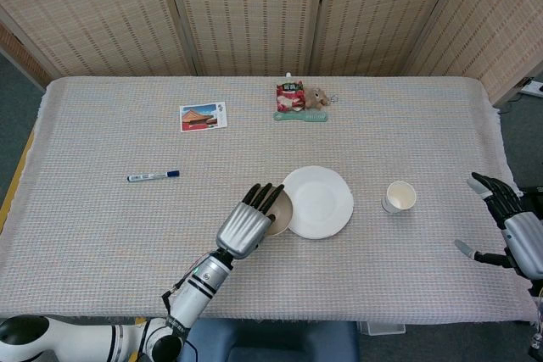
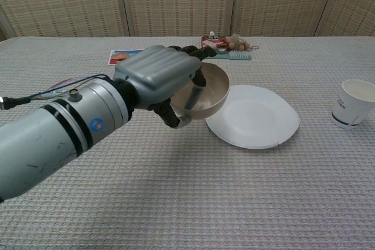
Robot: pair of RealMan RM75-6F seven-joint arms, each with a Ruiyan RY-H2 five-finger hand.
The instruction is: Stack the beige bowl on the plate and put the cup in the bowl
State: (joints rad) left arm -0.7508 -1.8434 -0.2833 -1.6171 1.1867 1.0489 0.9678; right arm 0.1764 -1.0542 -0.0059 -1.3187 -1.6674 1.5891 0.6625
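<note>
- Left hand [image 2: 161, 77]: nearest the cameras, reaching in from the lower left on a long grey forearm. It grips the beige bowl [image 2: 206, 92] at its near rim, with dark fingers [image 2: 196, 91] hooked down inside and the thumb under the outer wall.
- Beige bowl: held off the worktop [image 1: 102, 209] and tilted, its mouth turned up and toward the far side. In the chest view its right edge overlaps the left rim of the plate [image 2: 255, 118]; in the head view it sits just at the plate's left edge. Whether bowl and plate touch cannot be told.
- Right hand [image 1: 519, 231]: at the worktop's right edge in the head view, out of the chest view. It is unclenched, fingers spread, thumb out to the side, holding nothing.
- Plate: white, round, flat on the woven cloth at mid worktop, bare on top.
- Cup [image 1: 400, 197]: a white paper cup, upright, on the worktop to the right of the plate and apart from it, between the plate and the right hand.
- Blue-capped marker [image 1: 153, 176]: lying flat, well left of the plate.
- Postcard [image 1: 203, 116]: farther back on the left, flat.
- Far centre: a red packet [image 1: 290, 96], a small plush toy [image 1: 317, 97] and a teal brush [image 1: 301, 116], clustered together.
- Woven screen panels [image 1: 254, 10] stand behind the worktop.
</note>
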